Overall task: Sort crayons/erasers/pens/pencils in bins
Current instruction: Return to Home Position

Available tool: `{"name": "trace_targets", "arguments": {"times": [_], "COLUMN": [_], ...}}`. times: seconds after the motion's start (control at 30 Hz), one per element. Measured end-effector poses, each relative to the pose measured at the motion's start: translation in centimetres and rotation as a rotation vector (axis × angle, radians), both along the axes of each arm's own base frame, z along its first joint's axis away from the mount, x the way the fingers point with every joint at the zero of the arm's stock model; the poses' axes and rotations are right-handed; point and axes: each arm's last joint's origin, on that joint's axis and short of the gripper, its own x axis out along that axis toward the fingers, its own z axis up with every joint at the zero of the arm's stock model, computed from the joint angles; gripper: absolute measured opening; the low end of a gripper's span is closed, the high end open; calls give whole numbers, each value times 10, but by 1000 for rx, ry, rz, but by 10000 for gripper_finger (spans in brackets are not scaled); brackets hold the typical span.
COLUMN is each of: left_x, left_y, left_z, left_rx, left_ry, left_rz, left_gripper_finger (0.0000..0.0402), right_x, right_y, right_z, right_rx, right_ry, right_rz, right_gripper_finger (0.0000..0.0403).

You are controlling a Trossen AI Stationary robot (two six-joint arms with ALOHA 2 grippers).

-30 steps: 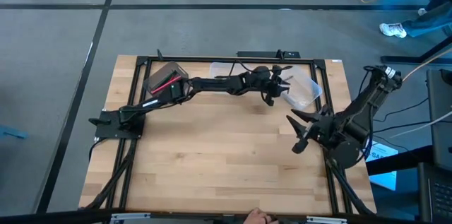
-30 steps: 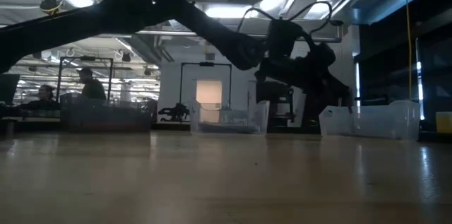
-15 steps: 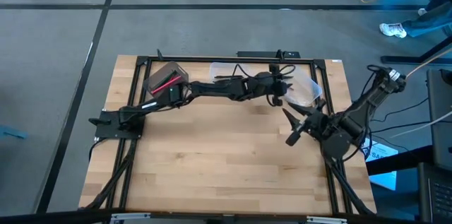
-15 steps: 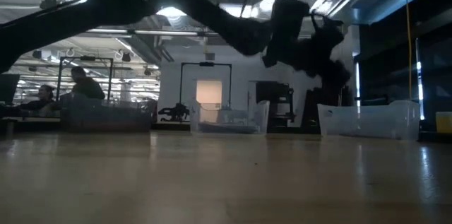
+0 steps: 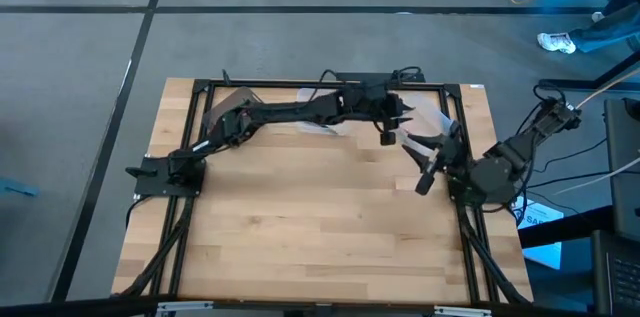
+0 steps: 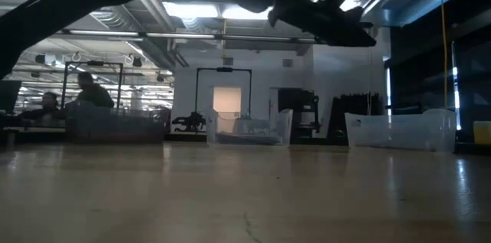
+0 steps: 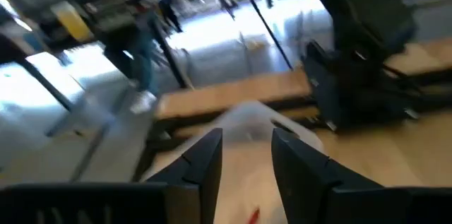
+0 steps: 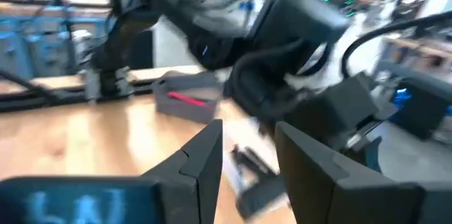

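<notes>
My left arm reaches across the far side of the table. Its open gripper hangs high in the air beside the clear rounded tub and holds nothing. In its wrist view the fingers frame a pale clear tub. My right gripper is open and empty, raised near the table's right edge, facing the left gripper. The right wrist view shows the grey box with a red stick lying in it. It also shows a clear tub holding dark sticks.
A black frame runs along the table's edges. Three tubs stand in a row along the far side. The bare wooden top spreads over the middle and near side. People show in the room behind.
My left gripper has risen well above the tubs. Its forearm has swung toward the far edge and now lies over the grey box. My right gripper has moved toward the far edge, closer to the rounded tub. Both have stayed open.
</notes>
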Motion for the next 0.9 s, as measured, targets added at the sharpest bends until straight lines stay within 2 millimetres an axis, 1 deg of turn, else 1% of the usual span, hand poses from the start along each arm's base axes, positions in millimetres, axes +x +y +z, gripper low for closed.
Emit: {"name": "trace_targets", "arguments": {"times": [0.13,0.23,0.33,0.4,0.43,0.53,0.67,0.8,0.9], "left_x": [-12,-21,-34,-48,-57,-90,-141,-191,-219], "left_y": [1,-4,-14,-22,-27,-40,-55,-67,-75], "left_z": [12,20,20,17,17,12,1,-6,-16], "left_rx": [-63,-81,-83,-84,-79,-100,-133,-168,-169], "left_ry": [65,66,70,58,30,-67,-204,-279,-294], "left_rz": [-61,-116,-132,-141,-145,-149,-156,-159,-168], "left_gripper_finger": [104,91,74,62,56,40,22,7,1], "right_x": [-4,-2,2,5,7,10,20,36,51], "right_y": [-13,-19,-22,-23,-23,-24,-24,-25,-28], "right_z": [0,-5,-8,-10,-10,-13,-19,-27,-27], "right_rx": [53,73,86,94,95,96,95,63,44], "right_ry": [12,33,56,68,74,90,142,188,170], "right_rz": [66,107,133,151,156,165,180,178,215], "right_gripper_finger": [135,135,135,135,135,135,135,135,135]}}
